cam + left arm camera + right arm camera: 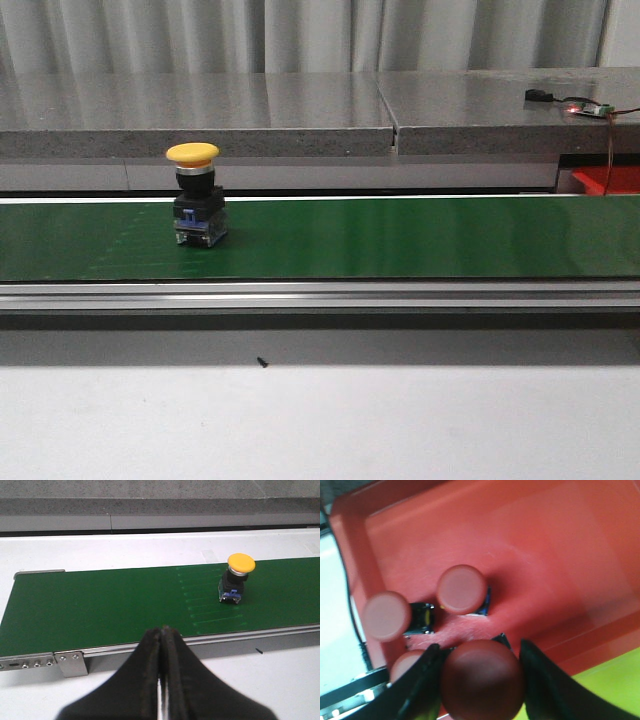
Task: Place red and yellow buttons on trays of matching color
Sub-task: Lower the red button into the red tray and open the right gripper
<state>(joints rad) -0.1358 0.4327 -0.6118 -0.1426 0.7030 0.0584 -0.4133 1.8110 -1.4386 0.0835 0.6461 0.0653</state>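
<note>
A yellow button (195,200) on a black base stands upright on the green belt (400,240), toward its left. In the left wrist view that yellow button (239,577) is ahead and off to one side of my left gripper (163,630), which is shut with nothing in it, on the near side of the belt (100,605). My right gripper (480,646) is shut on a red button (482,680) over the red tray (545,555). Three more red buttons (461,589) sit in that tray. A yellow-green tray (610,685) borders it. Neither gripper shows in the front view.
A grey stone ledge (300,115) runs behind the belt, carrying a small circuit board (585,108) with a lit red light. A corner of the red tray (610,180) shows at far right. A tiny black screw (262,362) lies on the white table in front.
</note>
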